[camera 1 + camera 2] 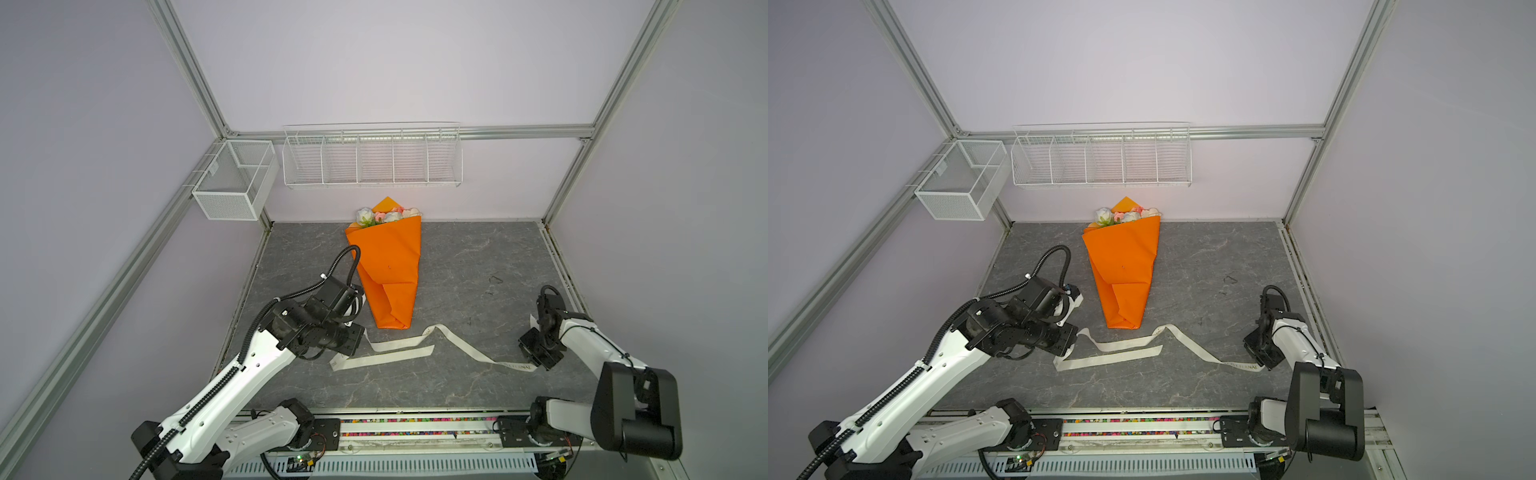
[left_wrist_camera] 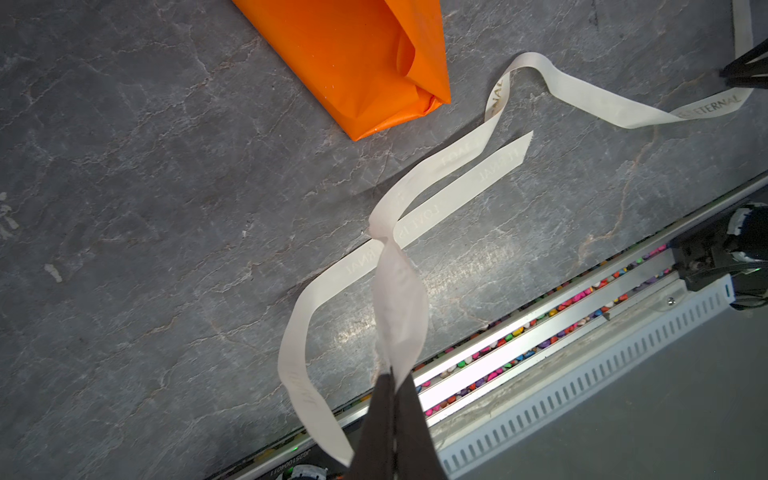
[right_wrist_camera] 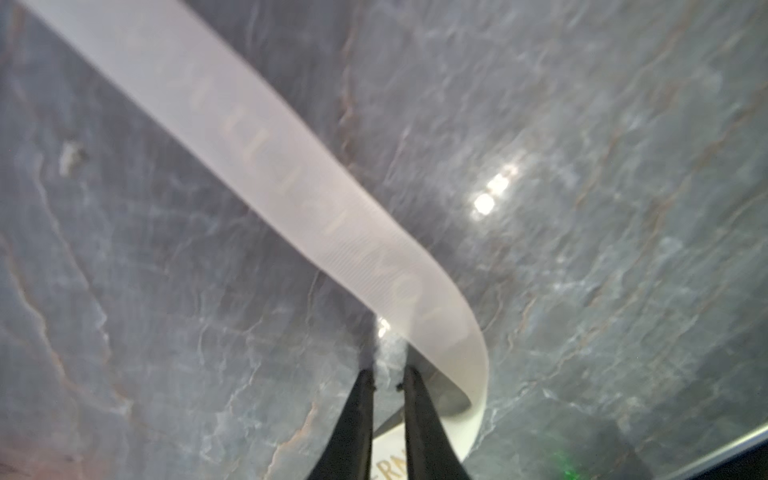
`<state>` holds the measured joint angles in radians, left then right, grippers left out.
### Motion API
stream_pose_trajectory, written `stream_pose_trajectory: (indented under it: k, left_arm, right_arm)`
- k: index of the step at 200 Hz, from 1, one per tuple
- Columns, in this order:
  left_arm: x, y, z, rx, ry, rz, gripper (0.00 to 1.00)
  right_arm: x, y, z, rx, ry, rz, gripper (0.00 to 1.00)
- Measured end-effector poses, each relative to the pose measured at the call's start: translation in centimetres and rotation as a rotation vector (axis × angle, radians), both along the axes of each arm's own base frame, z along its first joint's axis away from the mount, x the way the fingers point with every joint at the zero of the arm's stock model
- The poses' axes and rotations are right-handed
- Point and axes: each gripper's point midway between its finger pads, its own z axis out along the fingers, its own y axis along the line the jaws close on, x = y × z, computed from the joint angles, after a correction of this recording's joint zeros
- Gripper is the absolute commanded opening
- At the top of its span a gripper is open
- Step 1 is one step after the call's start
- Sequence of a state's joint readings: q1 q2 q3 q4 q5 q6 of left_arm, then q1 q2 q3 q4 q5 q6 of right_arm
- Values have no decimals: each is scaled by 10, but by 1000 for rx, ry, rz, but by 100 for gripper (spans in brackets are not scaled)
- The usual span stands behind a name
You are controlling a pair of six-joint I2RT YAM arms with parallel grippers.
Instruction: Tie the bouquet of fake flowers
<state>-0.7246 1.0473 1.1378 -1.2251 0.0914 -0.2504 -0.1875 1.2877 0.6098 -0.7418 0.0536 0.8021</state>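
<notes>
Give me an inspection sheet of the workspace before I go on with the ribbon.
Surface: grey marbled tabletop, one small dark mark.
Job's things: bouquet of fake flowers lies wrapped in orange paper, heads toward the back wall; cream ribbon loose in front of it, not around it.
Clutter: coloured bits in the front rail.
Grippers: left claw shut on the ribbon; right claw at its far end, narrow gap between fingers.
Cables: black conduit loops above the left arm, beside the paper.
Surroundings: wire rack and mesh basket on the walls; nothing seen inside.
</notes>
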Motion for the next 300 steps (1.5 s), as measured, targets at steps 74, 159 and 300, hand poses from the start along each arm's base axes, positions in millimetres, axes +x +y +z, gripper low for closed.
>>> stream_pose_trajectory:
  k: [74, 159, 300]
  left_arm:
    - [7, -18, -5, -53, 28, 2, 0]
    - [11, -20, -2, -69, 9, 12, 0]
    - [15, -26, -1, -85, 6, 12, 0]
  right_arm:
    - [44, -36, 50, -58, -194, 40, 34]
    - [-18, 6, 13, 105, -110, -29, 50]
    - [52, -54, 32, -72, -146, -32, 6]
